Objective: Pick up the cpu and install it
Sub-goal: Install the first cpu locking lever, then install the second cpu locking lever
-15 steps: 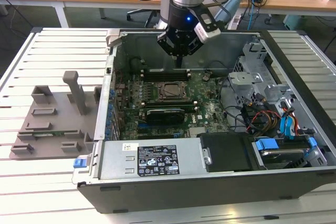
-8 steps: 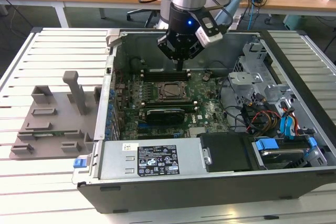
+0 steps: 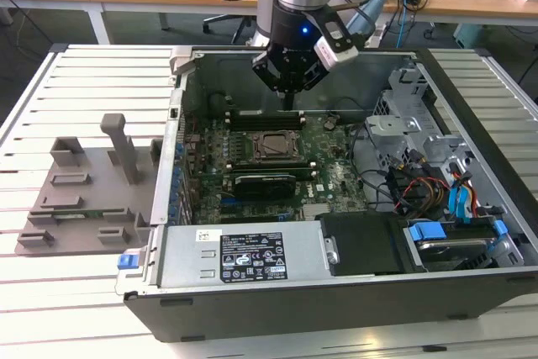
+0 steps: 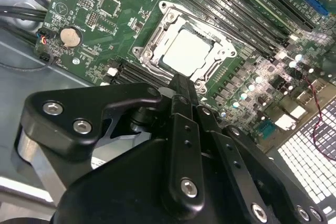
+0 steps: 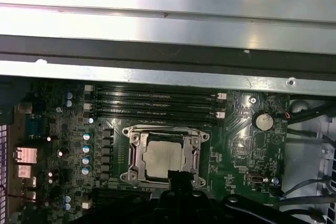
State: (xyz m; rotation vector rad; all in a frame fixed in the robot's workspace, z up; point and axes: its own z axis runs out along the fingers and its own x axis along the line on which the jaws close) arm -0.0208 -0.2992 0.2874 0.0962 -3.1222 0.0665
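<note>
1. While the arm hangs over the open computer case (image 3: 471, 233) in the exterior view, its gripper (image 3: 288, 100) sits above the motherboard (image 3: 336, 178) — just past the socket (image 3: 273, 147), holding nothing.
2. Seen in the second wrist view, the cpu (image 4: 187, 54) lies flat in the socket frame (image 4: 149, 45); the black fingers (image 4: 185, 95) look pressed together, just beside it.
3. Seen in the first wrist view, the cpu (image 5: 161, 158) rests in its socket — memory slots (image 5: 152, 103) lie nearby.

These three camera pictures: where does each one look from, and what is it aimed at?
Exterior view: off the arm, looking down into the open computer case; shows the arm and gripper.
Second wrist view: on the arm, looking past the gripper's black body at the cpu.
First wrist view: on the arm, facing the motherboard.
Both wrist views share the seated cpu.
</note>
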